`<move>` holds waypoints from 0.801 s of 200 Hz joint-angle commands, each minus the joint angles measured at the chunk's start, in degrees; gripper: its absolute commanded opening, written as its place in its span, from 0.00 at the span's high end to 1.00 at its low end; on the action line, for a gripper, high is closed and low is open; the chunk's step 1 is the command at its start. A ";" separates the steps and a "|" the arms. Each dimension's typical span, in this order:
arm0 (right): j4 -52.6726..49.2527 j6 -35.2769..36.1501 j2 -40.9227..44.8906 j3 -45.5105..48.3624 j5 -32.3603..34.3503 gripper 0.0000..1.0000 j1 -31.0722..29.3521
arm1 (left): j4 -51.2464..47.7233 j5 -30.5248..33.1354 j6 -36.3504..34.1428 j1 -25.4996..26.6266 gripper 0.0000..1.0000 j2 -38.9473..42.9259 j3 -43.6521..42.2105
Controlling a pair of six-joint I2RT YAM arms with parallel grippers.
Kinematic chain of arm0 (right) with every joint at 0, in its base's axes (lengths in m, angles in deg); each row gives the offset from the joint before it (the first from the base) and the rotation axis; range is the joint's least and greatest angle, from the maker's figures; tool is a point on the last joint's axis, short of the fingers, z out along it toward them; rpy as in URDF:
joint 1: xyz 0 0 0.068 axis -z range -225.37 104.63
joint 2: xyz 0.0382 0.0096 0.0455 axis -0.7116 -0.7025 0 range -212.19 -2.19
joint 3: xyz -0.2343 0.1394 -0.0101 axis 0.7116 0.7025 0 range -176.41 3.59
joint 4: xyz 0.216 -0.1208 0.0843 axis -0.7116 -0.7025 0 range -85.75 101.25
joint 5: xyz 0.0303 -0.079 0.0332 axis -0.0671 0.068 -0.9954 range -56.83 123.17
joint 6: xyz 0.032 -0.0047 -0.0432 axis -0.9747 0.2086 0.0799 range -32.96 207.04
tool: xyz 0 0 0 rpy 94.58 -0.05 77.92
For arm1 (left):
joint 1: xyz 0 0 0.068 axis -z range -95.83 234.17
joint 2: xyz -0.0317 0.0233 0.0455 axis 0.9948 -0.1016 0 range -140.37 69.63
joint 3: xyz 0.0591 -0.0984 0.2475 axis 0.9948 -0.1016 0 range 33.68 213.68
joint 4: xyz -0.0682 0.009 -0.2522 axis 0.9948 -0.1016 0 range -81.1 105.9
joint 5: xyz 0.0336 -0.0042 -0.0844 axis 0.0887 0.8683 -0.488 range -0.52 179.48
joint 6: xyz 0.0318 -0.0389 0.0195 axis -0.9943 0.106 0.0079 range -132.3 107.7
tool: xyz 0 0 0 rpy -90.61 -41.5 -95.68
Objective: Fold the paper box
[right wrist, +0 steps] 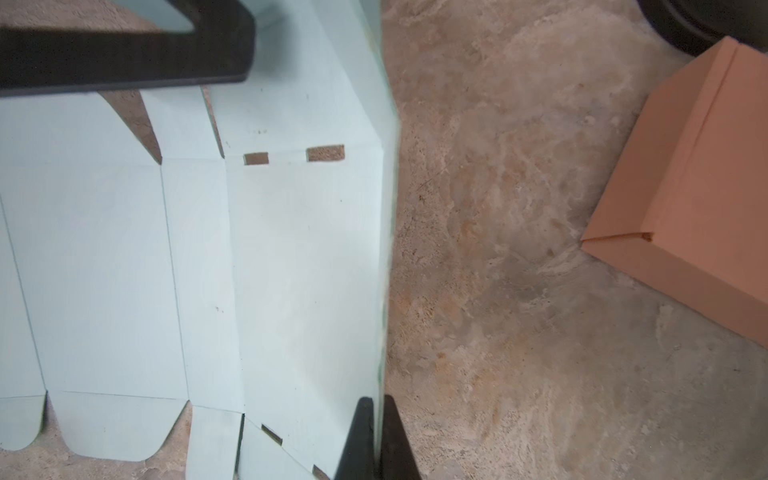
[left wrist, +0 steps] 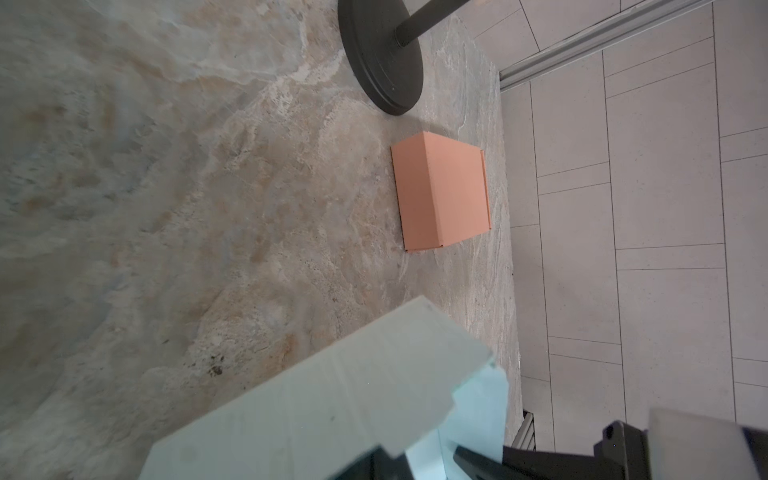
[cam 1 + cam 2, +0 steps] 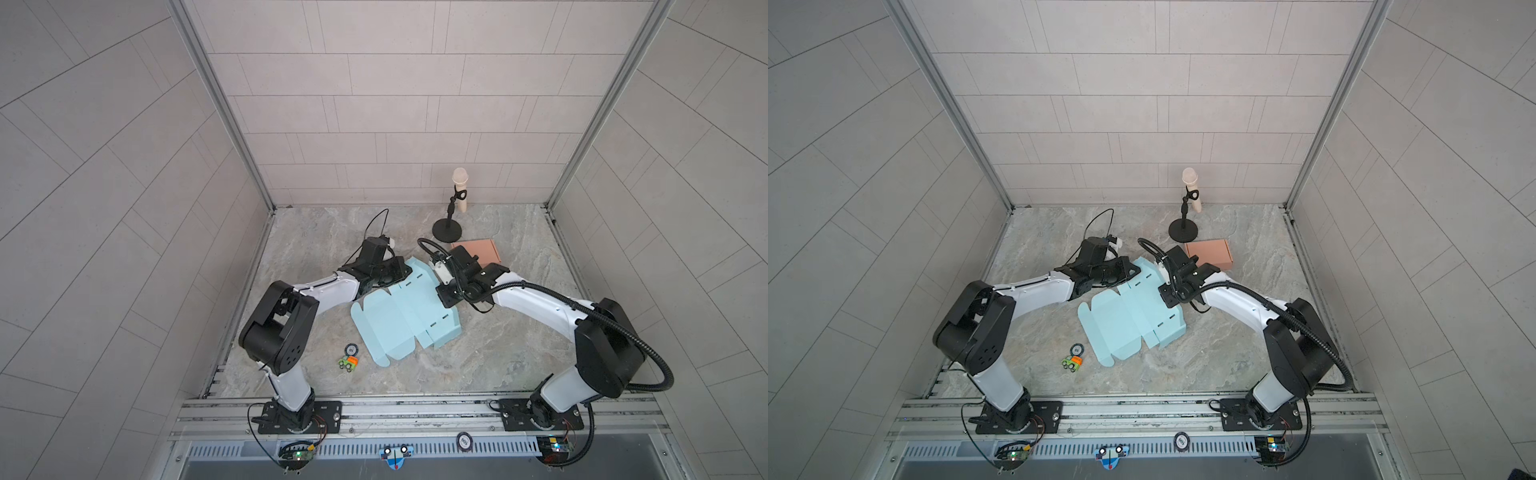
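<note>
On the marbled stone tabletop [image 3: 519,340], in both top views, the paper box [image 3: 399,324] [image 3: 1125,328] lies between the two arms as a pale blue die-cut card blank. It is mostly flat, with rounded tabs and small slots along its creases. The left gripper [image 3: 401,272] sits at its far left corner and the right gripper [image 3: 442,293] at its far right edge; the wrists hide their jaws here. Behind stands a closed salmon cardboard box [image 3: 478,249], just beside the round black base of a microphone stand [image 3: 446,230]. A toy car [image 3: 348,362] and a round token [image 3: 351,348] lie near the blank's near left corner.

In the left wrist view, the left gripper [image 2: 428,457] is clenched. A raised, smooth flap of the paper box [image 2: 324,407] sits between its matte black fingers [image 2: 374,461]. The salmon cardboard box [image 2: 440,191] stands apart on the stone.

In the right wrist view, the right gripper [image 1: 377,415] is pinched tight on the blank's upturned end panel, which is seen edge-on. The rest of the paper box [image 1: 104,270] lies flat, with crisp score lines and rectangular slots that show the stone beneath.
</note>
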 commanded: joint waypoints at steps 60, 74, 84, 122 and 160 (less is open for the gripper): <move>0.67 3.00 2.44 1.08 0.29 1.00 -2.08 | 5.93 -0.98 3.43 -1.82 0.96 -3.97 6.12; 0.62 3.01 2.27 0.90 0.44 1.00 -2.13 | 6.03 -1.68 3.26 -1.67 0.96 -4.04 6.19; 0.67 2.97 2.18 0.74 0.80 1.00 -2.13 | 5.70 -2.17 3.01 -1.46 0.96 -3.87 5.96; 0.31 2.95 1.48 -0.19 2.11 1.00 -2.14 | 2.11 -1.92 -0.18 1.71 0.96 -0.24 2.80; 0.13 3.11 0.64 -0.86 2.57 1.00 -2.07 | -1.52 0.05 -2.23 5.10 0.95 4.60 -0.85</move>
